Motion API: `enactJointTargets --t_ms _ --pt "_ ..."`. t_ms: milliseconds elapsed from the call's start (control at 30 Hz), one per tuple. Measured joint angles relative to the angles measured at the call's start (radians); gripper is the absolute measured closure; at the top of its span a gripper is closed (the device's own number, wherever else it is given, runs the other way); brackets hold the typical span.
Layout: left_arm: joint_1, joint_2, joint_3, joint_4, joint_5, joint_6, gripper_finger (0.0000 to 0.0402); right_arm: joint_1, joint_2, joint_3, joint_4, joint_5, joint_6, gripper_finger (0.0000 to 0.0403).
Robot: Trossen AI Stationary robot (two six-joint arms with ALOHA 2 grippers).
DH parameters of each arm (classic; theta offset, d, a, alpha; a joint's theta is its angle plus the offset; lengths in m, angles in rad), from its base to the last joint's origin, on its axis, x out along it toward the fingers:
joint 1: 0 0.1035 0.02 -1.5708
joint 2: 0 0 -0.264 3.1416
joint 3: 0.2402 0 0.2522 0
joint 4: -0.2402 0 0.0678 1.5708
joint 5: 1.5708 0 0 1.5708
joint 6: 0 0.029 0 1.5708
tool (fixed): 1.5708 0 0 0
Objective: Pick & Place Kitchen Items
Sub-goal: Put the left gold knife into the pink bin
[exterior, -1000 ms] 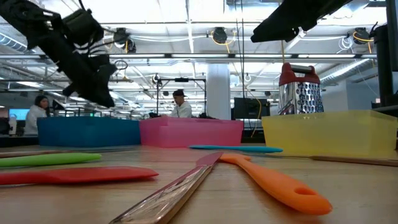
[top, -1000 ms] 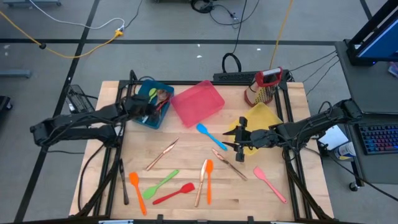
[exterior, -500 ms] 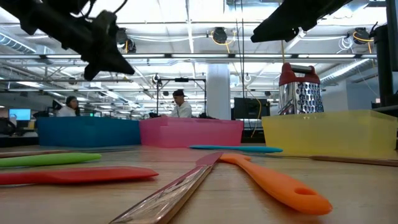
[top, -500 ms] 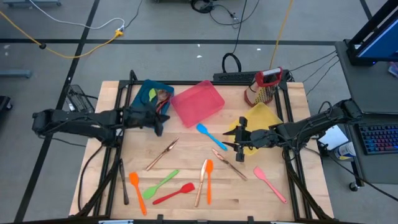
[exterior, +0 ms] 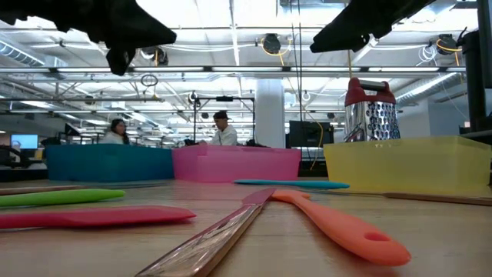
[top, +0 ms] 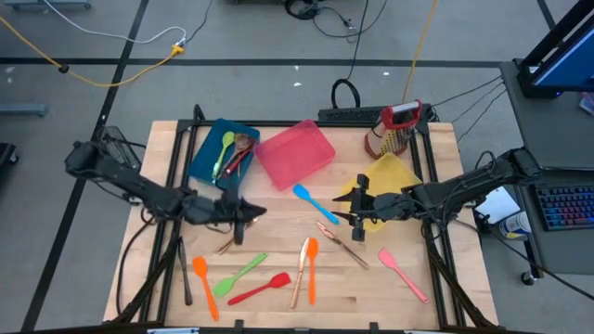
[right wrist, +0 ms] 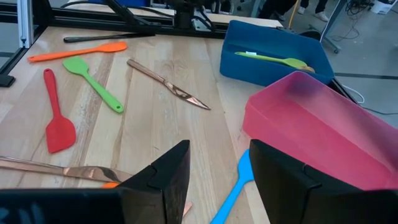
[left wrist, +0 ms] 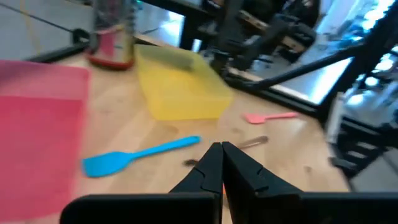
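Note:
My left gripper (top: 247, 212) hangs shut and empty over the table's left middle, above a copper knife (top: 228, 243); its joined fingers (left wrist: 221, 163) point toward a blue spatula (left wrist: 138, 155). My right gripper (top: 356, 210) hovers open and empty before the yellow bin (top: 397, 173), above copper cutlery (top: 340, 243). The blue bin (top: 206, 160) holds a green spoon (top: 224, 151) and a wooden spoon (top: 242, 146). Lying flat on the wood are an orange spatula (top: 204, 286), green spoon (top: 242, 273), red spatula (top: 261, 289), orange spoon (top: 313, 268) and pink spatula (top: 404, 275).
The pink bin (top: 295, 154) stands at the far middle, and the red-topped grater (top: 393, 130) at the far right. A black utensil (top: 184, 269) lies by the left edge. In the low view, people sit in the room beyond the table.
My left gripper has left the blue bin and swung toward the table's near edge and a little to the right, over the copper knife. It has tipped from pointing steeply down to almost level. The right arm has kept still.

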Motion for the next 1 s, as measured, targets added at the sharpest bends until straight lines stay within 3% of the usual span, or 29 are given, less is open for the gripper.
enactJointTargets --t_ms 367,567,1000 --pt "0.0 0.13 0.0 0.025 -0.019 -0.114 0.0391 0.0 0.0 -0.028 0.005 0.0 0.029 0.0243" --pt "0.022 0.139 0.0 0.027 -0.018 -0.043 0.0371 0.0 0.0 -0.081 0.004 0.0 0.038 0.0243" --pt "0.079 0.138 0.0 0.021 -0.007 -0.001 0.0369 0.0 0.0 -0.089 0.01 0.0 0.059 0.0243"
